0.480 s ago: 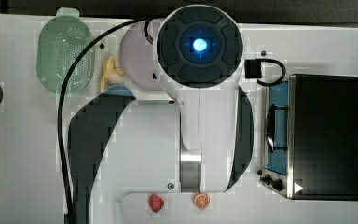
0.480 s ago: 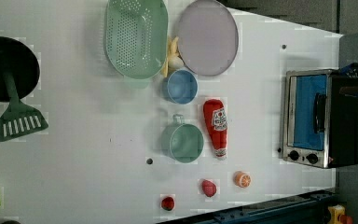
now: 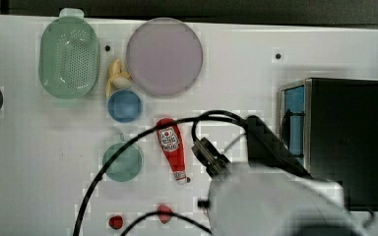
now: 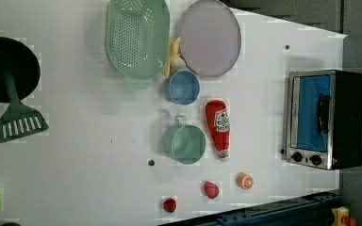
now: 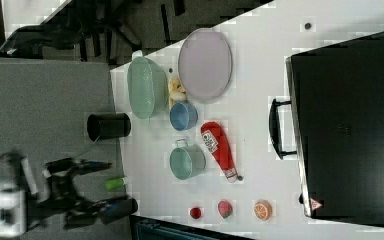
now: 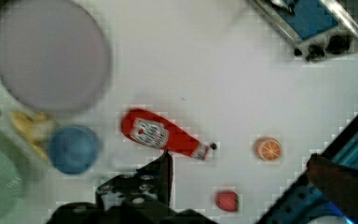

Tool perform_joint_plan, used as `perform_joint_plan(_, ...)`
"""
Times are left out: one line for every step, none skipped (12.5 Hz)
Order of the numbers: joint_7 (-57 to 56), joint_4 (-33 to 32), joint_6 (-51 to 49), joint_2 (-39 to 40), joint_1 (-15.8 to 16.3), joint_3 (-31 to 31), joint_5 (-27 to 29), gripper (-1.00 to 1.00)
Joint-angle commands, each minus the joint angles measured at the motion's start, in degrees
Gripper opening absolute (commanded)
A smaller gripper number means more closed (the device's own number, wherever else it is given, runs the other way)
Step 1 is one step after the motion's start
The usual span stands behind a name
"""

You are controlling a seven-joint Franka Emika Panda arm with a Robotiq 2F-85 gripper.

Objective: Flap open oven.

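White plastic casing of the robot arm (image 3: 275, 201) takes up the near right of the top view, with black cables (image 3: 128, 147) looping off toward the top view's left. The gripper (image 6: 163, 172) is spread wide open; in the wrist view one dark finger ends just above the red ketchup bottle with the white label (image 6: 161, 135).

Along the near edge of the white table (image 4: 75, 141) in the left view lie three small toy foods: a red round piece (image 4: 169, 204), a pinkish-red piece (image 4: 211, 189) and an orange slice (image 4: 244, 180). Just beyond them the ketchup bottle (image 4: 218, 127) lies flat on its side, beside a teal-green mug with a small handle (image 4: 186, 143). Farther on is a small blue bowl (image 4: 183, 87), touching a yellow banana (image 4: 175, 57) behind it.

At the far side of the table, the mint-green perforated colander (image 4: 137, 36) sits to the left view's left of the round lilac plate (image 4: 210, 37). Off at the left view's left edge, a dark green slotted spatula (image 4: 18, 117) reaches out from a black round pan (image 4: 7, 66).

At the left view's right end stands the boxy toaster oven with black top and silver front frame (image 4: 325, 120). Its blue-tinted glass door (image 4: 311, 113) is closed, with the dark bar handle (image 4: 322, 114) across it and two small black knobs (image 4: 306, 158) at the nearer end. In the top view the arm's dark link (image 3: 270, 145) is just beside the oven front (image 3: 295, 118).
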Motion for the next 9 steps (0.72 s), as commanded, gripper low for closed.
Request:
perform_joint_plan(2.9,0.6,0.1,3.0,0.4,0.8,0.3,0.65)
perform_joint_plan(2.9,0.5,0.1,3.0,0.4,0.8,0.3,0.38)
perform_joint_plan(2.9,0.5,0.1,3.1,0.4,0.7,0.3,0.15)
perform_joint_plan(2.9,0.4,0.1,3.1,0.4,0.6,0.3,-0.09)
perform_joint_plan(2.9,0.2,0.1,3.0,0.4,0.5,0.3,-0.32)
perform_joint_plan(2.9,-0.2,0.1,3.1,0.3,0.4,0.3,-0.57)
perform_joint_plan(2.6,-0.8,0.2,3.1,0.3,0.2,0.0,-0.65)
perform_joint_plan(1.6,-1.5,0.3,3.3,0.3,-0.1,-0.1,-0.65)
perform_joint_plan(-0.8,-2.1,0.5,3.6,0.3,-0.5,-0.1,-0.65)
